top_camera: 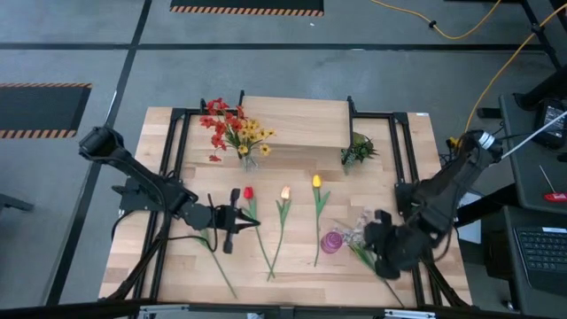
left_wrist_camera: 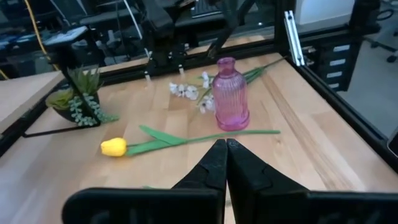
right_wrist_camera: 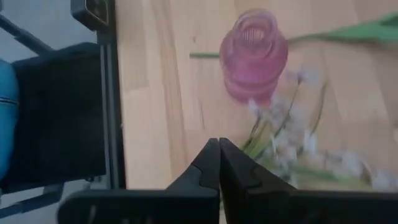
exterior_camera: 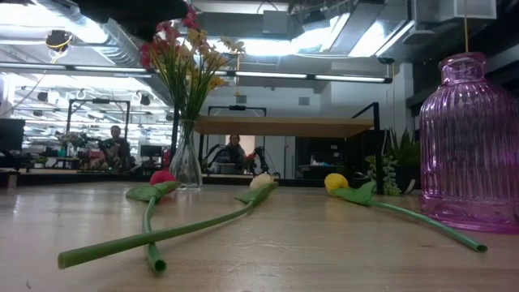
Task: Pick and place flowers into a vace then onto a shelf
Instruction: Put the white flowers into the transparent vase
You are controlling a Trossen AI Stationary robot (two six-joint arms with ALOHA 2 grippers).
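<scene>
Three tulips lie on the table: red (top_camera: 248, 192), pale orange (top_camera: 285, 191) and yellow (top_camera: 316, 181), stems toward the near edge. A white spray (top_camera: 354, 235) lies beside the upright pink vase (top_camera: 330, 241). Red and yellow sprays (top_camera: 232, 128) stand in a clear vase (exterior_camera: 186, 162) left of the shelf (top_camera: 297, 122). My left gripper (top_camera: 250, 221) is shut and empty by the red tulip's stem. My right gripper (top_camera: 372, 235) is shut and empty over the white spray (right_wrist_camera: 292, 146), pointing at the pink vase (right_wrist_camera: 254, 53).
A small green potted plant (top_camera: 357, 151) stands right of the shelf. A loose green stem (top_camera: 221, 266) lies near the front left. Black frame rails (top_camera: 403, 155) run along both sides of the table. Bare wood lies between the tulip stems and the near edge.
</scene>
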